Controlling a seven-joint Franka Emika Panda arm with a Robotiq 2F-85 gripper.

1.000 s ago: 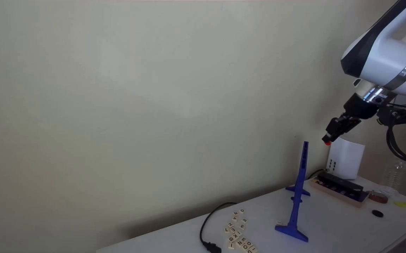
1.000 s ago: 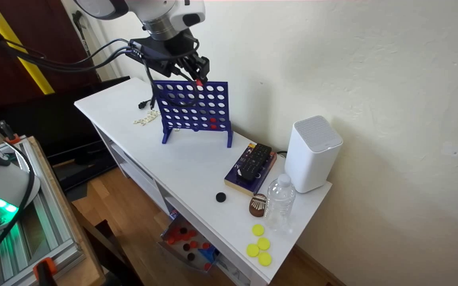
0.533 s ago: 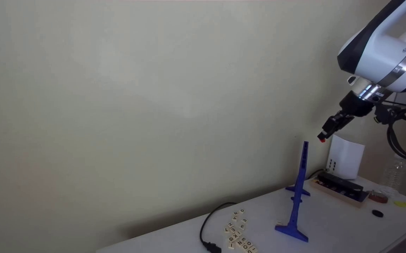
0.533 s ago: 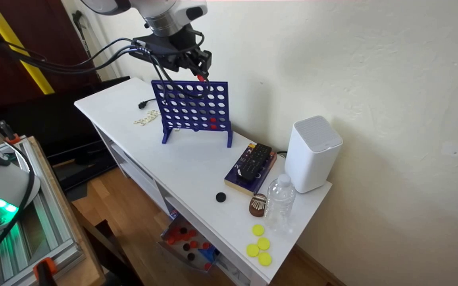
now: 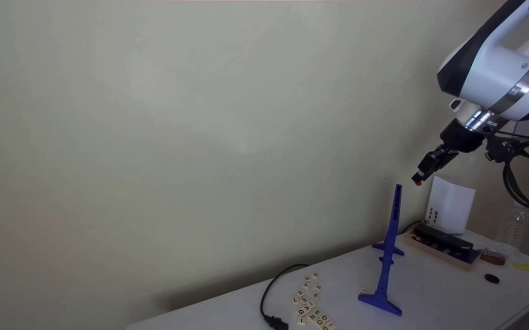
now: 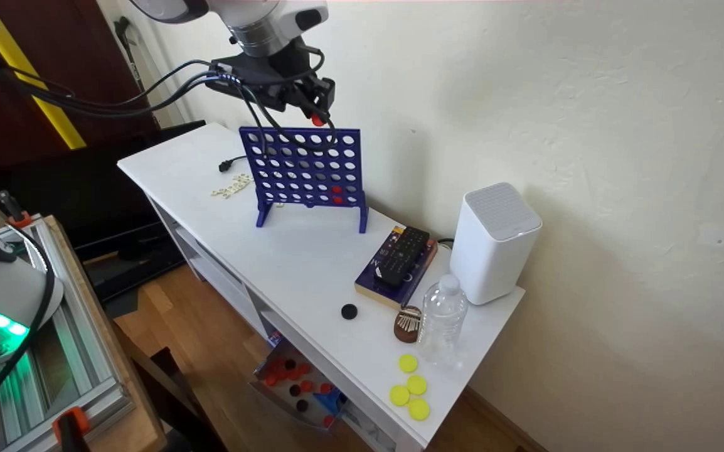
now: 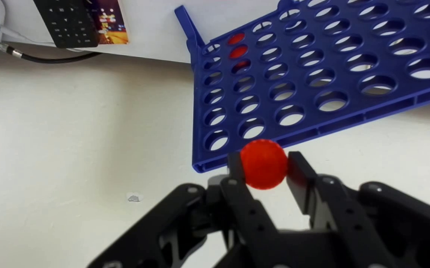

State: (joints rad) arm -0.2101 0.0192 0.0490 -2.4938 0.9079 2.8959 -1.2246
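1. In an exterior view: my gripper (image 5: 420,178) leans down from the upper right, a red disc (image 5: 418,184) at its tip. The blue Connect Four grid (image 5: 389,240) stands upright, seen edge-on; the disc hangs above and to one side of its top, not touching. Letter tiles (image 5: 306,308) lie scattered on the white tabletop (image 5: 438,293).

2. In an exterior view: the grid shows its face, two red discs (image 6: 337,189) lodged low in one column. Near it, a black remote control (image 6: 403,256) rests on a book (image 6: 367,275).

3. Wrist view: my fingertips (image 7: 300,167) stand apart by just the disc's breadth, pinching opposite sides of its rim, face toward the camera. The disc appears against the grid's top edge, near a corner. I judge the step in hand to be positioning this disc over the grid; the next move calls for aligning its edge with the slots (image 7: 341,124) along the top before any lowering or release.
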